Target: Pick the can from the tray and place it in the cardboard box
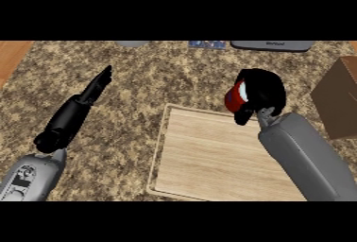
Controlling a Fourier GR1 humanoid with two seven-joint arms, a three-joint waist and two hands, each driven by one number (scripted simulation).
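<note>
Curling round the can (235, 98), the right hand's (266, 90) fingers enclose it for carrying, tray (209, 160) just below them, box (338, 101) well right of them. The left hand (73, 113) rests with fingers straight.

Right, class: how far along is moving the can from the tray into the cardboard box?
Done: the can is off the tray. In hand: the right hand curls round it. Remaining: carrying it right to the cardboard box and releasing it there.

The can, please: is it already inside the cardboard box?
No, the right hand holds the can near the tray, left of the cardboard box.
</note>
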